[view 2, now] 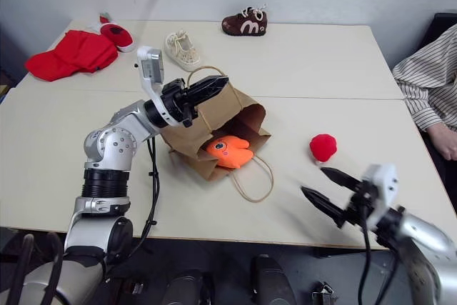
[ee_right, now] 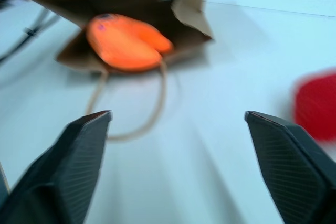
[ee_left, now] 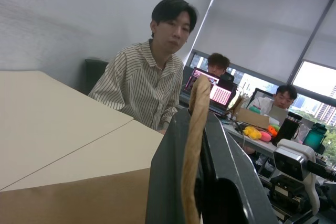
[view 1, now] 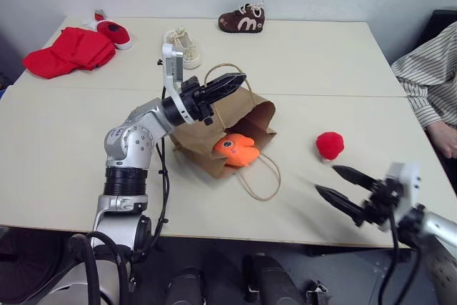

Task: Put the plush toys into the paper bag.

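Observation:
The brown paper bag [view 1: 250,116] lies on its side at mid-table, its mouth turned toward the front right. My left gripper [view 1: 232,82] is shut on the bag's upper loop handle [ee_left: 194,145] and holds that side of the mouth up. In the open mouth rests the orange plush toy [view 1: 235,149], partly sticking out. To the right of the bag, the red ball plush toy [view 1: 330,145] sits on the bare table. My right gripper [view 1: 326,178] hangs open and empty near the table's front right edge, in front of the red toy and apart from it.
The bag's lower handle [view 1: 260,180] loops out over the table toward the front edge. At the back lie a red cloth heap [view 1: 68,51], a red shoe [view 1: 114,32], a beige shoe [view 1: 184,46] and a brown shoe [view 1: 243,18]. A person's striped sleeve [view 1: 428,80] is at the right edge.

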Robot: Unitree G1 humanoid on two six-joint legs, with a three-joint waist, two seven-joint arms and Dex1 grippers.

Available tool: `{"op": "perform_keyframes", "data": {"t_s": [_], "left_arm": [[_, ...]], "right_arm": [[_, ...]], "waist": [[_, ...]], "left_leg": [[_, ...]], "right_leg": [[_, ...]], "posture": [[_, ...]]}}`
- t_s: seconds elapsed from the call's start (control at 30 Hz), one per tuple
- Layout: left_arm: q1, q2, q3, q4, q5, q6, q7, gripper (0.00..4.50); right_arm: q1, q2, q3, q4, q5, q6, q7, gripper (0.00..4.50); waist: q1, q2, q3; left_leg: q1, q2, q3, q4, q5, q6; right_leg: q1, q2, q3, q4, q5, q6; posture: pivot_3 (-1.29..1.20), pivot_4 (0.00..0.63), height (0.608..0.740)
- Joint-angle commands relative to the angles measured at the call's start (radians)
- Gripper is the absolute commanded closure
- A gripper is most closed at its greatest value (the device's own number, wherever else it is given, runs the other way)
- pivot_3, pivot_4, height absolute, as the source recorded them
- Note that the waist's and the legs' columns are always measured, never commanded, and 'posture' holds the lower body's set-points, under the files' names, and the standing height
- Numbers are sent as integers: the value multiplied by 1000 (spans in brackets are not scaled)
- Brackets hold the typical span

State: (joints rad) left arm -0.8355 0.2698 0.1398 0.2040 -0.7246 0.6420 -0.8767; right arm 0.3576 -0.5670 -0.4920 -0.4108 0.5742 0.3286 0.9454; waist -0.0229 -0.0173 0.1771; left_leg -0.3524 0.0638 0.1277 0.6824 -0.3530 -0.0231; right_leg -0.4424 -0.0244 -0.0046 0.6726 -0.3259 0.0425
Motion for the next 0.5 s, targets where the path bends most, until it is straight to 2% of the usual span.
{"op": "perform_keyframes", "data": {"t_s": [0.03,0.13,0.27,0.47,0.5], "left_arm": [[-8,5,7,-33,-6,-10,-5,4500],[-14,3,6,-32,-5,-12,-2,4500],[-9,1,3,-44,-5,-9,4,4500],[-5,-3,2,-51,-1,-11,12,4500],[-5,-2,1,-53,-1,-11,13,4500]], "right_arm": [[70,32,-65,47,-48,-124,-13,34],[-13,41,-21,62,-108,-151,-115,34],[-256,-16,86,82,-147,21,-251,34],[-516,-61,246,231,-203,209,-317,34],[-557,-62,268,274,-221,219,-328,203]], "waist": [[-3,0,0],[-11,0,0],[-16,0,0],[0,0,0],[3,0,0]], "left_leg": [[0,0,0,0,0,0],[1,0,2,0,0,0],[5,0,5,0,0,-1],[3,1,3,-1,1,-1],[2,1,3,0,1,-1]], "right_leg": [[0,0,0,0,0,0],[0,1,2,1,0,0],[0,1,6,4,0,0],[-1,2,5,2,-1,-2],[-1,2,4,2,-1,-1]], "posture": [[0,150,740],[0,150,740],[0,150,740],[0,150,740],[0,150,740]]}}
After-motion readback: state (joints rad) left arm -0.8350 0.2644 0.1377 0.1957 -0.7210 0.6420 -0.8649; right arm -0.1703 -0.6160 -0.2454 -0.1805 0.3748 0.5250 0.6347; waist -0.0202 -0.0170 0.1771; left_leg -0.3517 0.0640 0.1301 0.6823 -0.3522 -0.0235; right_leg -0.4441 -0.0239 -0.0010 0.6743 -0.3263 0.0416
